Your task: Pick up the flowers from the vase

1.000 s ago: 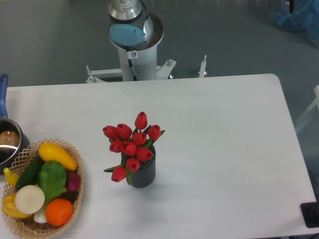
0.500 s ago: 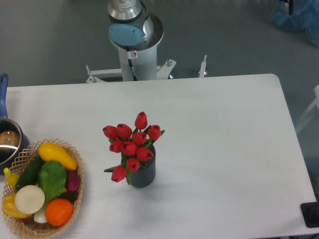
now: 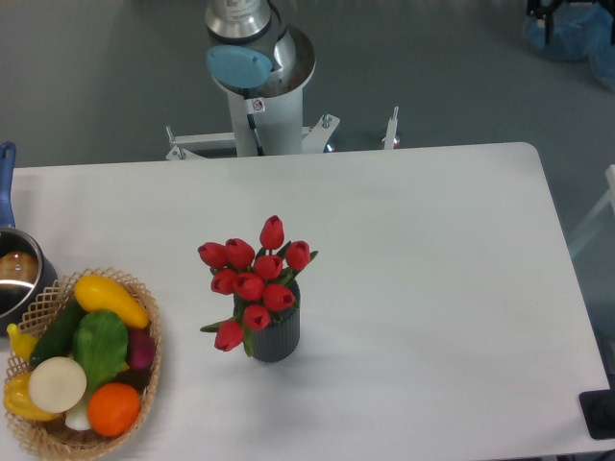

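Flowers (image 3: 254,279) unmoved, upright in vase (image 3: 277,333) near table (image 3: 432,240) centre; arm base (image 3: 258,60) at far edge turned slightly left since earlier; gripper just coming into view at top right, fingers partly visible; approach barely begun.

Soft, even light is falling from above, and the white table (image 3: 432,288) is looking bright but not burnt out. The vase (image 3: 276,334) is casting only a faint shadow toward the right. A small glare is shining on the pot (image 3: 17,279). The picture is staying slightly soft and grainy everywhere.
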